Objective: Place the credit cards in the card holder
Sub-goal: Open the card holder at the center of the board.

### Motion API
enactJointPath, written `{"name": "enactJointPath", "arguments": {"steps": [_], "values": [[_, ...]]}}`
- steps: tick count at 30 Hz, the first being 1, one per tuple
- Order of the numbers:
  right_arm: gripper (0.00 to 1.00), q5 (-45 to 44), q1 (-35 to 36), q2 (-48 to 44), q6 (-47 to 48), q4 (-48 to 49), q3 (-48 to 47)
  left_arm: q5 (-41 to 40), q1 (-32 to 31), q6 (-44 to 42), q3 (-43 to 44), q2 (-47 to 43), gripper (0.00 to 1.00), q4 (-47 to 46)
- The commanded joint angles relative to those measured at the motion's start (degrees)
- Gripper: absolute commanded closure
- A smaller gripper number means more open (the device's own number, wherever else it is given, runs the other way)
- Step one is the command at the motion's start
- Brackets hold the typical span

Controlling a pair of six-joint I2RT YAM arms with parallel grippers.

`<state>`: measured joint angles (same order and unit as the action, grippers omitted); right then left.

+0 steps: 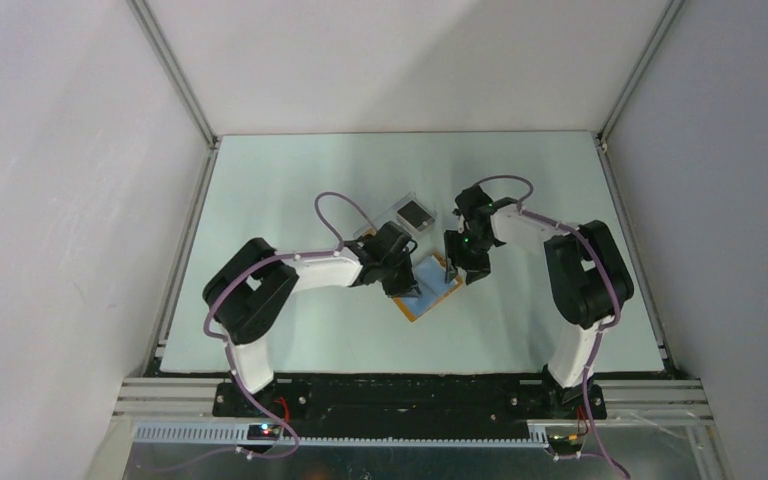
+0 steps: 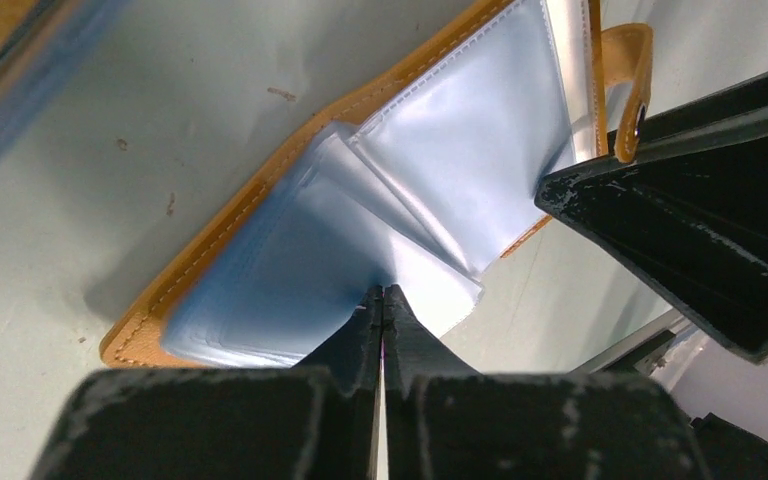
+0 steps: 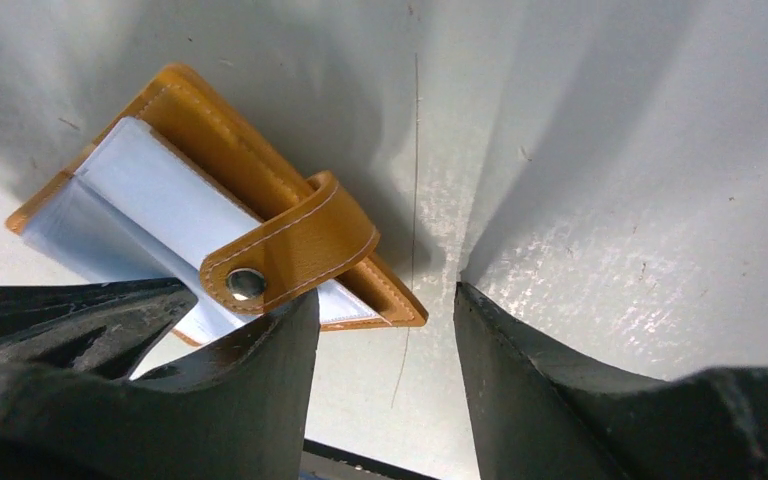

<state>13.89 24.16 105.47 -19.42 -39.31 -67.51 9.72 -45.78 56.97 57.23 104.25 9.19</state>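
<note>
At the centre of the pale desk (image 1: 300,180) the orange-tan card holder (image 1: 428,292) lies open and flat, its clear plastic sleeves (image 2: 460,150) fanned upward between the two arms. We see the left end effector (image 2: 382,300) closed tight, its black fingers pressed together with no gap. Their tips sit right at the near edge of the sleeves, where the leaves converge. Whether a leaf is actually caught between them we cannot tell from the left wrist view. The right end effector (image 3: 382,300) stands with its jaws apart at a moderate width and holds nothing. A corner of the holder and bare desk show in the gap between its fingers. Its left-hand finger in the wrist view sits against the holder's clasp strap (image 3: 290,245), which curls up and over the far side of the holder with its metal snap (image 3: 247,283) facing the camera. From above, both end effectors meet over the holder, the left at its left edge and the right at its upper right corner. Just behind the left wrist, well clear of the holder, a clear plastic case with a black centre (image 1: 415,212) rests tilted on the desk. We cannot pick out any card for certain in these views.
</note>
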Motion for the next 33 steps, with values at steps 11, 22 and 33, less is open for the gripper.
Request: {"name": "enactJointPath", "arguments": {"steps": [11,22,33], "values": [[0.52,-19.35,5.72,6.87,1.01,-5.72,-1.38,-9.54,-0.55,-2.59,2.05,-3.97,1.0,18.54],[0.44,-10.21,7.23,-2.25,1.0,-4.41,-2.37,-13.55,-0.48,-6.32,6.42,-11.35,0.79,18.25],[0.38,0.48,3.11,-14.41,0.08,-3.99,-4.04,-15.58,1.0,-6.73,5.3,-22.31,0.63,16.36]]}}
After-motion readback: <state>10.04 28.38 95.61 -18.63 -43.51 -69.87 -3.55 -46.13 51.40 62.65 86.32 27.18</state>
